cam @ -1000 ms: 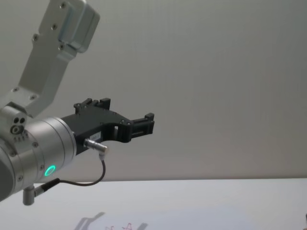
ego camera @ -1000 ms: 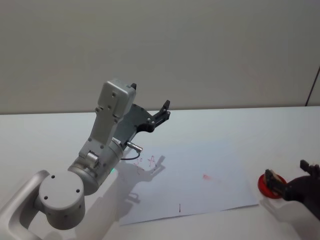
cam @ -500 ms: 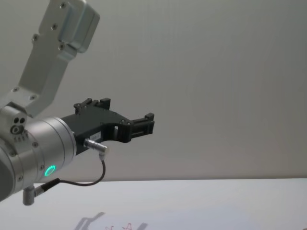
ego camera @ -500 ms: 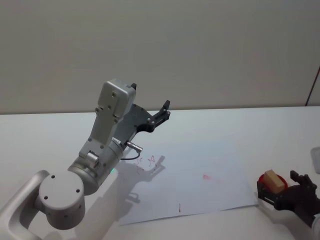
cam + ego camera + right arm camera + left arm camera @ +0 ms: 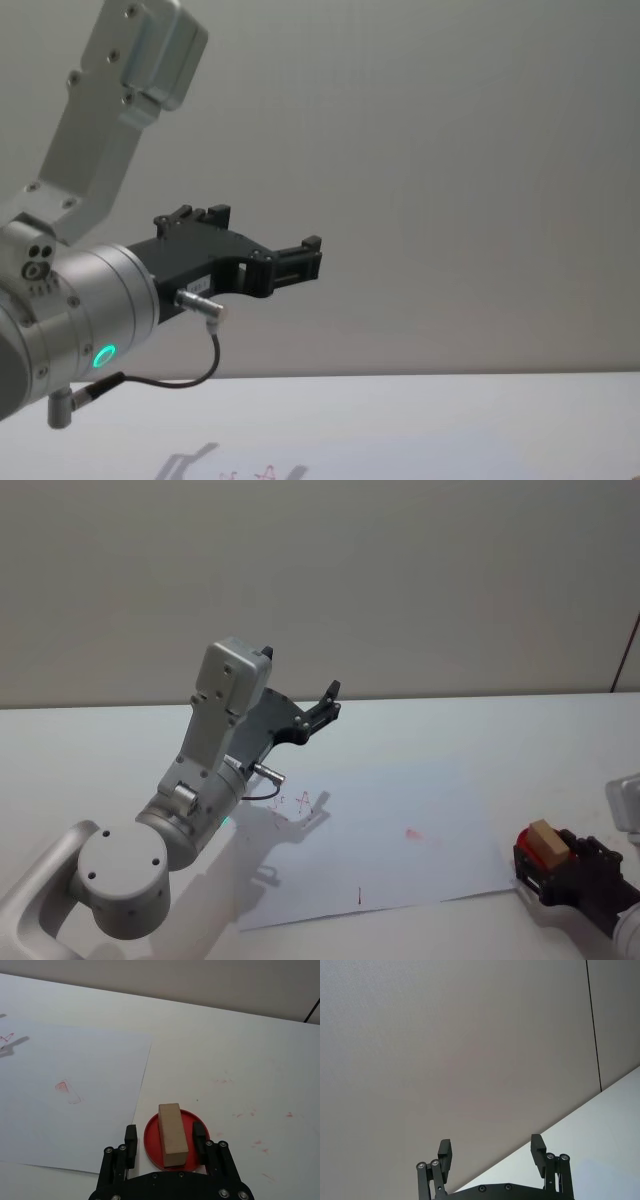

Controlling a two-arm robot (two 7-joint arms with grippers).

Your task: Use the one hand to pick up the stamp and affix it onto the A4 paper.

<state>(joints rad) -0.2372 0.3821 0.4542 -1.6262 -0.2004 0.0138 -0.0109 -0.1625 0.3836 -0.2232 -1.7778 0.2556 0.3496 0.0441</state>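
Note:
The stamp (image 5: 172,1127), a light tan wooden block, lies on a round red ink pad (image 5: 152,1141) just off the right edge of the A4 paper (image 5: 65,1085). My right gripper (image 5: 165,1131) is open and straddles the stamp, one black finger on each side with a gap to the wood. In the head view the stamp (image 5: 545,841) and right gripper (image 5: 550,861) sit at the lower right, beside the paper (image 5: 400,830), which bears small red marks. My left gripper (image 5: 328,705) is open, raised above the table at the left.
The left arm's silver body (image 5: 190,810) with a green light rises over the paper's left corner. Faint red smudges (image 5: 240,1112) dot the white table (image 5: 240,1050) to the right of the pad. A grey wall stands behind the table.
My right gripper has shifted at the lower right and now straddles the red pad, with the stamp showing between its fingers. The left arm has not moved.

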